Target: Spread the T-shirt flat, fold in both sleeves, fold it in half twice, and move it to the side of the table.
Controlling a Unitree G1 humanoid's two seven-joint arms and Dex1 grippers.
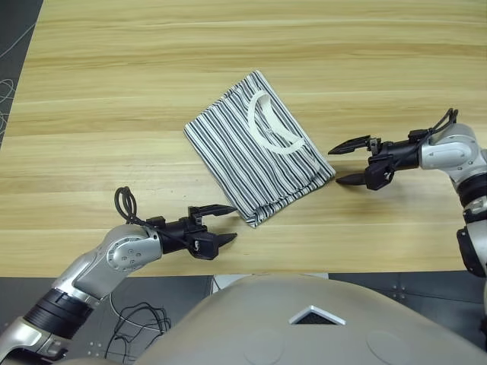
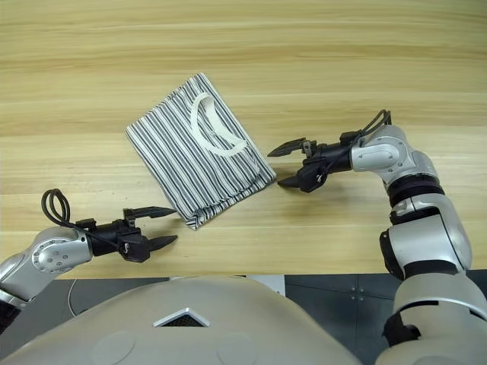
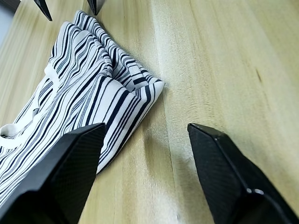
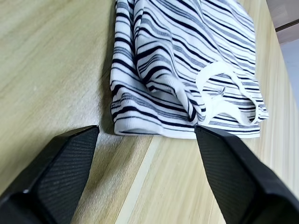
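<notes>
Left tool [image 1: 232,222], right tool [image 1: 335,166] flank striped, folded rectangular T-shirt [image 1: 243,163].

I see a pale wooden table [image 1: 228,30] over a dark floor [image 1: 411,287], with thin light cables [image 1: 9,76] lying off its far left corner and a black cable [image 1: 143,312] looped below its near edge.

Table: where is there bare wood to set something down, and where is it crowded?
The far strip of the table beyond the folded T-shirt is bare, as is the wide stretch to its left. It is crowded at the shirt's near corner, by the open left gripper, and at its right edge, by the open right gripper.
</notes>
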